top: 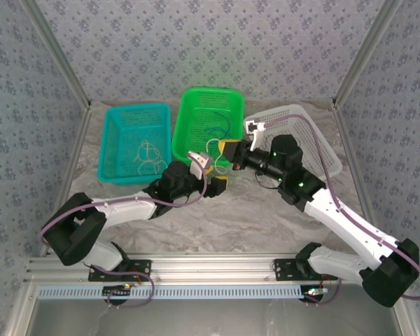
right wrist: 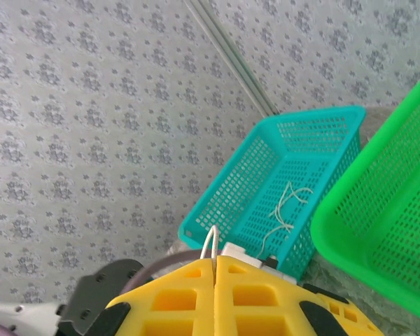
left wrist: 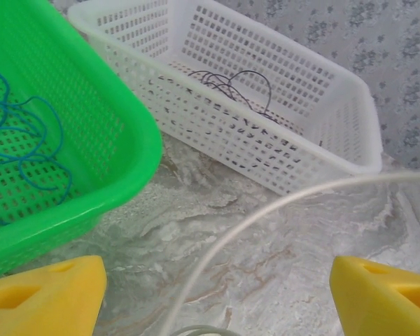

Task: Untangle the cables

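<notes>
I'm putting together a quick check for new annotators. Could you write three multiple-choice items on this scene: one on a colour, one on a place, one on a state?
1. What lies in the green basket is coloured: A red; B blue; C black.
2. The dark cable lies: A in the white basket; B in the green basket; C on the bare table.
3. The right gripper is: A wide open; B shut on nothing; C shut on a pale cable.

Answers:
1 B, the blue cable loops over the green mesh.
2 A, its dark loops sit behind the white wall in the left wrist view.
3 C, a pale loop sticks out between the closed yellow fingers.
</notes>
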You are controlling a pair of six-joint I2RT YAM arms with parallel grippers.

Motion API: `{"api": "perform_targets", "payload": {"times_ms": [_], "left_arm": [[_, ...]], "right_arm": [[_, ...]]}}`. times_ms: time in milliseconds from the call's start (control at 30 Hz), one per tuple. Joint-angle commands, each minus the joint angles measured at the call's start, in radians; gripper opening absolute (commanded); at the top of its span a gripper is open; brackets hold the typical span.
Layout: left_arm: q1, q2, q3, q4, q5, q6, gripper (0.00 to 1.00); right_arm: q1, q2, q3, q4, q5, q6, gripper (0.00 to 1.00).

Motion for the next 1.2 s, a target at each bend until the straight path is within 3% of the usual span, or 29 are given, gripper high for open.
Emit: {"api": "perform_targets", "payload": {"times_ms": [0,67,233,567,733,867,1167], "left_arm": [[-0.003,-0.016,-0.029,0.1,-0.084,-0.035,0.86],[-0.003,-0.056,-0.062,0.108,-0.159,-0.068,0.95],[-0.02,-0.188,-0.156,0.132,-0.26,-0.086,0.99],[-0.023,-0.321,-0.255,0.118,-0.226,-0.132,0.99],[-0.023,-0.308,-0.251,0.034,-0.329,-0.23,0.95],[-0.023,-0.248,-0.242,0.065,-0.305,-0.311,0.88],[-0.023,-0.16,-0.223,0.128,-0.259,-0.424,0.85]], "right_arm": [[-0.006,-0.033,0.071,-0.054,0.052,-0.03,0.0],[-0.007,-0.03,0.095,-0.088,0.086,-0.049,0.0],[-0.007,-0.021,0.128,-0.095,0.135,-0.055,0.0],[-0.006,0.029,0.18,-0.078,0.154,-0.064,0.0],[-0.004,0.043,0.198,-0.038,0.145,-0.055,0.0],[0.0,0.051,0.216,-0.025,0.147,-0.069,0.0],[0.003,0.064,0.246,-0.015,0.148,-0.099,0.0]]}}
